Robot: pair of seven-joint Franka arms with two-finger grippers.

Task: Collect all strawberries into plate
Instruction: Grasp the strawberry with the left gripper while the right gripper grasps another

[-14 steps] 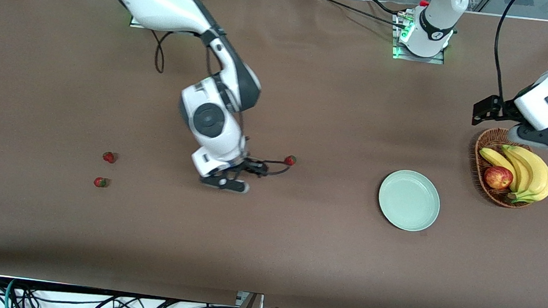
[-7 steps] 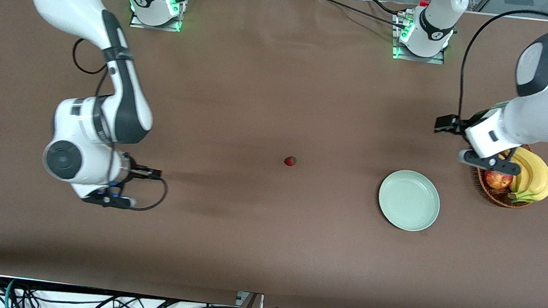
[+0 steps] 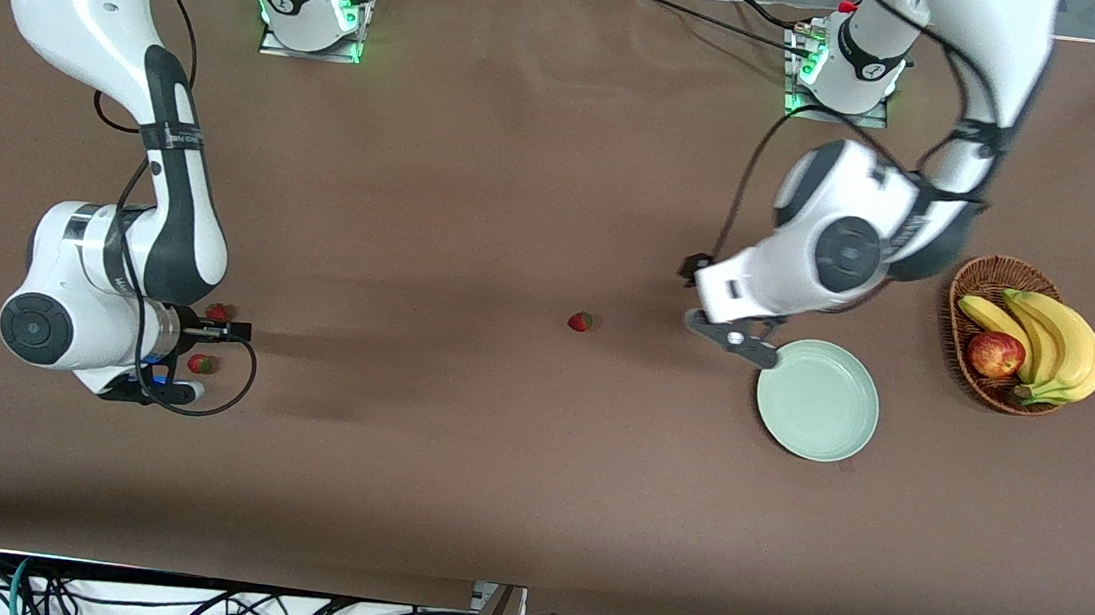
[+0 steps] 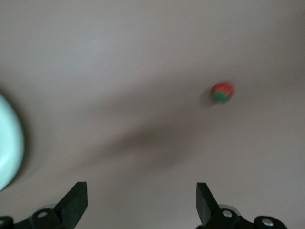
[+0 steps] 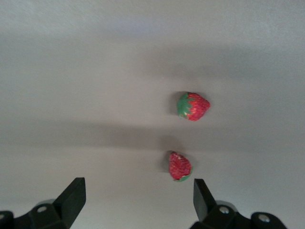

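Observation:
Two strawberries (image 3: 219,312) (image 3: 198,363) lie close together toward the right arm's end of the table. My right gripper (image 3: 152,393) is open and empty just beside them. In the right wrist view both berries (image 5: 193,106) (image 5: 179,166) lie ahead of the open right gripper (image 5: 138,202), apart from the fingers. A third strawberry (image 3: 581,322) lies alone at the table's middle. The mint-green plate (image 3: 817,400) is bare. My left gripper (image 3: 735,338) is open and empty over the table at the plate's rim, on the middle berry's side. The left wrist view shows that berry (image 4: 222,92), the plate's edge (image 4: 7,143) and the open left gripper (image 4: 140,205).
A brown wicker basket (image 3: 984,278) stands toward the left arm's end of the table, beside the plate. It holds bananas (image 3: 1047,336) and a red apple (image 3: 995,354). The brown tabletop between the berries and the plate is bare.
The right arm has swung from the table's middle to the two berries at its end. The left arm has moved from over the basket to the plate's rim.

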